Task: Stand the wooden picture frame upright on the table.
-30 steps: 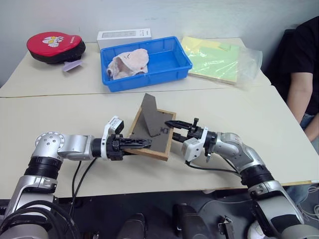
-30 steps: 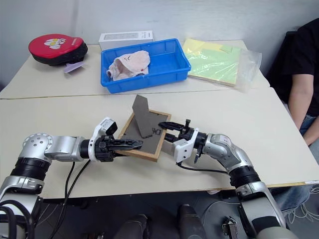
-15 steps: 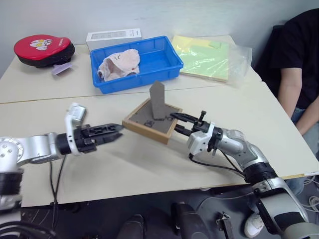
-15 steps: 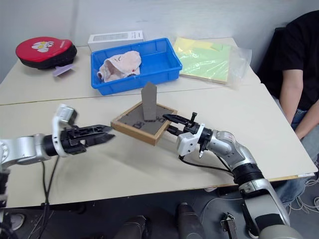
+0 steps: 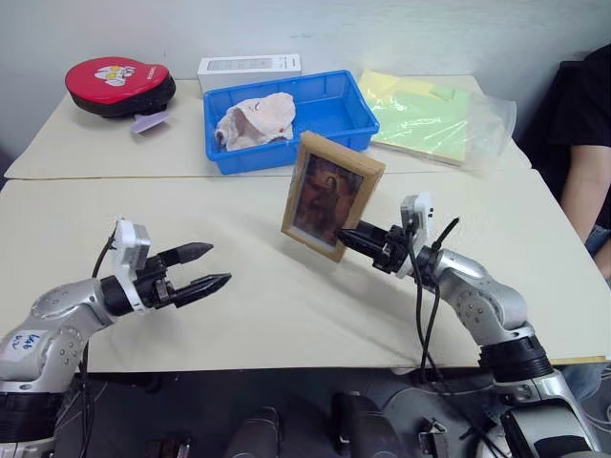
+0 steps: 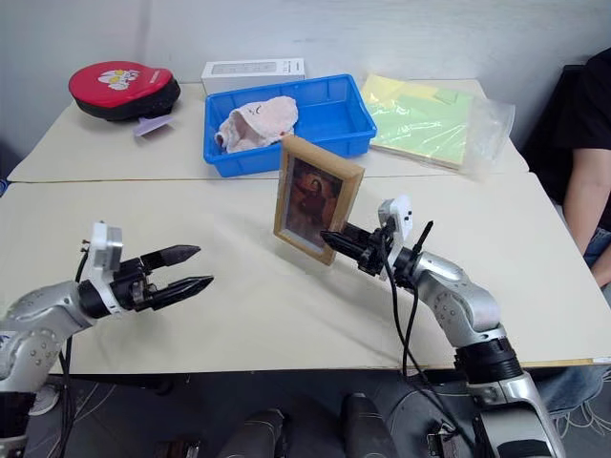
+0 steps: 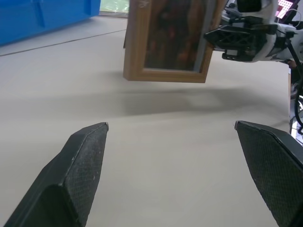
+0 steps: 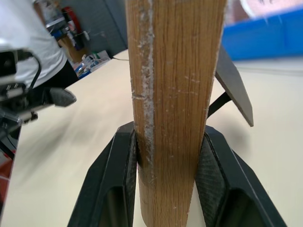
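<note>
The right pincer (image 6: pixel 336 242) clamps the wooden picture frame (image 6: pixel 315 198) upright, just above the bench (image 6: pixel 239 315) — the left pincer (image 6: pixel 187 270) gapes empty. Next: lower it onto its fold-out stand (image 8: pixel 233 85).

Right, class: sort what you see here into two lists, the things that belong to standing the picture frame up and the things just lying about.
Belonging to the job:
wooden picture frame
table
right gripper, shut on the frame's edge
left gripper, open

Just lying about:
blue tray with a pink cloth
white box
red case
bagged yellow-green paper
</note>
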Robot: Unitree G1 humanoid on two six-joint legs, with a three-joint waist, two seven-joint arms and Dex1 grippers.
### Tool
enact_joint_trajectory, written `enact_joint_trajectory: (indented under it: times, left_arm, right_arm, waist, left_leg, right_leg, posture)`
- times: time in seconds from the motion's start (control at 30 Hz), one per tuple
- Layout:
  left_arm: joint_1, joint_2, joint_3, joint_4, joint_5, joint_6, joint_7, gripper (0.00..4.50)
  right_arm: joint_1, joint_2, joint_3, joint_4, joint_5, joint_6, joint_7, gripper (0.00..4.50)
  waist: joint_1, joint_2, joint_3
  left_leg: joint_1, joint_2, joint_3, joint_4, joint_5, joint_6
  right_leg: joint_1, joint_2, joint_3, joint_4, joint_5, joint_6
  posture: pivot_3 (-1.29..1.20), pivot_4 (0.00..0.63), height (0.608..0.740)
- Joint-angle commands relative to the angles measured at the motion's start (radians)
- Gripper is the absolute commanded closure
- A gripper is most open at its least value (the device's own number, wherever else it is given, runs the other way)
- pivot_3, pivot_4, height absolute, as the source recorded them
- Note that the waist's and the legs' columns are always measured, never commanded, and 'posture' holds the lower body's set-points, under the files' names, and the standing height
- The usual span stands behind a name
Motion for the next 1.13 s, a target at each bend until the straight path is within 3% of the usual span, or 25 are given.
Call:
enact_joint_trajectory:
  times: [0.03, 0.23, 0.47, 0.8, 0.87, 1.03, 1.13]
  left_arm:
    - [-0.001, -0.017, 0.022, -0.023, 0.027, -0.024, -0.013, 0.00]
    - [-0.035, -0.039, 0.033, 0.004, 0.046, -0.016, -0.016, 0.00]
    - [-0.038, -0.035, 0.042, 0.025, 0.076, -0.020, -0.043, 0.00]
    - [-0.022, -0.036, 0.056, 0.093, 0.131, -0.060, -0.086, 0.00]
    - [0.008, -0.024, 0.064, 0.131, 0.177, -0.119, -0.107, 0.00]
    - [0.150, 0.005, 0.123, 0.231, 0.339, -0.401, -0.134, 0.00]
    - [0.227, 0.016, 0.157, 0.234, 0.371, -0.479, -0.151, 0.00]
  right_arm:
    - [-0.022, 0.006, -0.016, 0.018, -0.064, 0.003, 0.039, 3.25]
    - [0.009, 0.046, 0.033, 0.116, -0.226, -0.085, 0.126, 3.25]
    - [0.015, 0.091, -0.012, 0.131, -0.272, -0.064, 0.102, 3.25]
    - [0.056, 0.060, -0.044, 0.020, -0.326, -0.182, 0.232, 0.03]
    - [0.112, 0.010, -0.054, -0.032, -0.347, -0.223, 0.280, 0.03]
    - [0.317, -0.175, -0.103, 0.008, -0.524, -0.814, 0.515, 0.03]
    - [0.385, -0.231, -0.145, 0.106, -0.546, -0.968, 0.554, 0.03]
  waist:
    - [0.000, 0.000, 0.000]
    - [-0.003, -0.001, -0.001]
    - [-0.019, -0.001, -0.001]
    - [-0.022, -0.001, -0.001]
    - [-0.022, -0.001, -0.001]
    - [-0.018, -0.001, -0.001]
    - [-0.020, -0.002, -0.001]
  left_leg:
    - [0.000, 0.000, 0.000, 0.000, 0.000, 0.000]
    - [0.000, 0.000, 0.001, 0.000, 0.000, 0.001]
    - [0.001, 0.000, 0.001, 0.000, 0.000, 0.000]
    - [0.000, 0.000, 0.001, -0.001, -0.001, 0.000]
    - [0.000, 0.000, 0.001, -0.001, -0.001, 0.000]
    - [0.000, 0.000, 0.002, -0.001, -0.003, 0.003]
    - [0.002, 0.000, 0.004, 0.000, -0.004, 0.003]
  right_leg:
    - [0.000, 0.000, 0.000, 0.000, 0.000, 0.000]
    - [0.000, 0.000, 0.000, 0.001, 0.000, 0.000]
    - [0.000, 0.001, 0.000, 0.002, 0.000, 0.000]
    - [0.000, 0.001, 0.000, 0.000, 0.000, 0.000]
    - [0.000, 0.001, 0.000, 0.000, 0.000, 0.000]
    - [0.000, 0.001, 0.000, -0.004, 0.000, 0.001]
    - [0.003, 0.001, 0.001, -0.005, 0.001, 0.002]
  posture:
    - [0.00, 0.150, 0.740]
    - [0.00, 0.150, 0.740]
    - [0.00, 0.150, 0.740]
    - [0.00, 0.150, 0.740]
    - [0.00, 0.150, 0.740]
    - [0.00, 0.150, 0.740]
    - [0.00, 0.150, 0.740]
